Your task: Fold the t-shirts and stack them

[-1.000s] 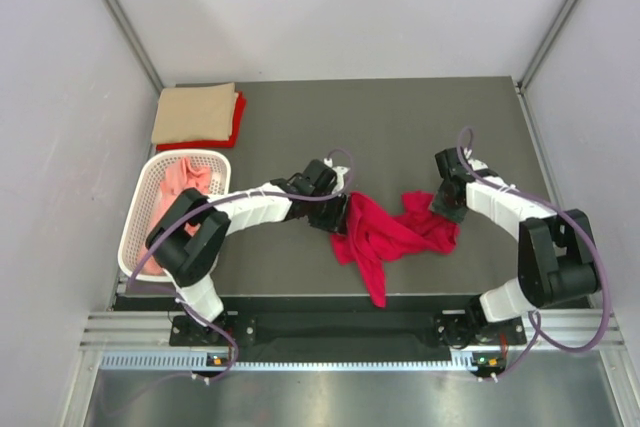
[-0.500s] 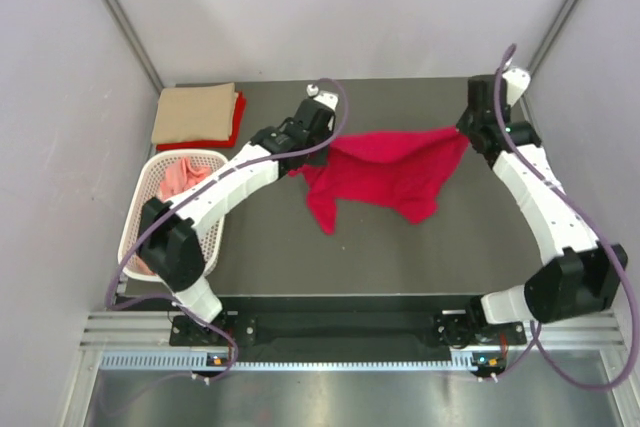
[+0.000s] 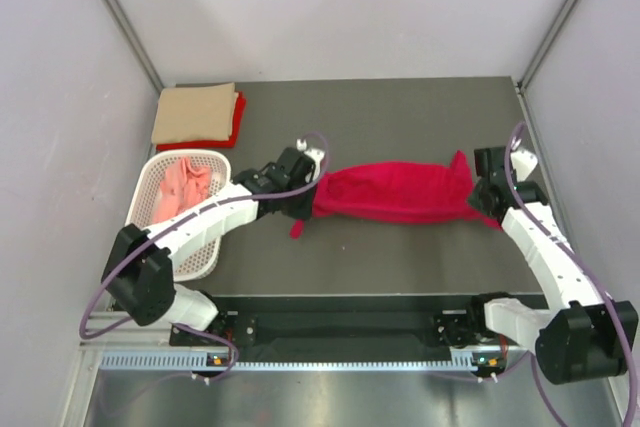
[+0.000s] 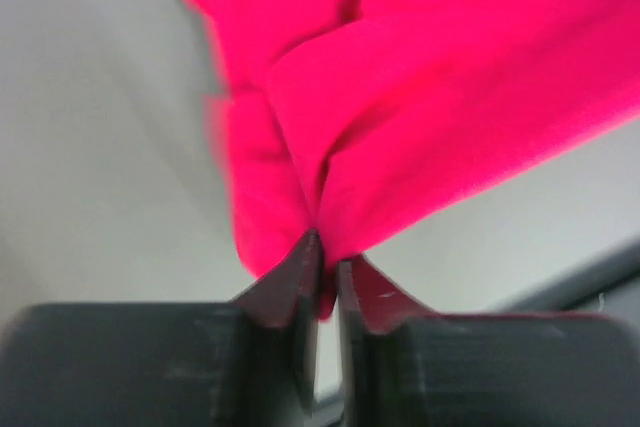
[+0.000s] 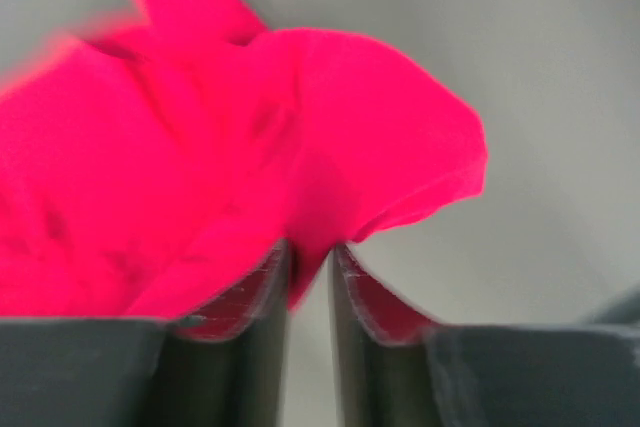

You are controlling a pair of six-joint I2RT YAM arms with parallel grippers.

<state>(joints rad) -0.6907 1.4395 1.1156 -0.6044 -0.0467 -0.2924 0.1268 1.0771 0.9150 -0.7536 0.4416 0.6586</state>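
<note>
I have the crimson t-shirt [image 3: 395,192] strung between both arms as a long, bunched band across the middle of the tabletop [image 3: 400,107]. I cannot tell from above whether it rests on the surface or hangs just over it. My left pincer [image 3: 312,197] is clamped on a gathered fold at the left end and my right pincer [image 3: 480,192] on the right end. Both wrist views show red cloth nipped between jaws that almost meet.

I judge it light, limp cloth with no stiffness: it sags, ropes up under tension and could slide out of a thin pinch. A loose flap [image 3: 298,229] dangles by the left grip. Which edge I hold is unclear, but matching corners of a hem or the shoulders would spread it flatter.

A folded tan t-shirt [image 3: 195,112] lies on a red t-shirt [image 3: 237,125] at the far left corner, and a salmon t-shirt [image 3: 185,182] sits in the white basket [image 3: 190,154].
</note>
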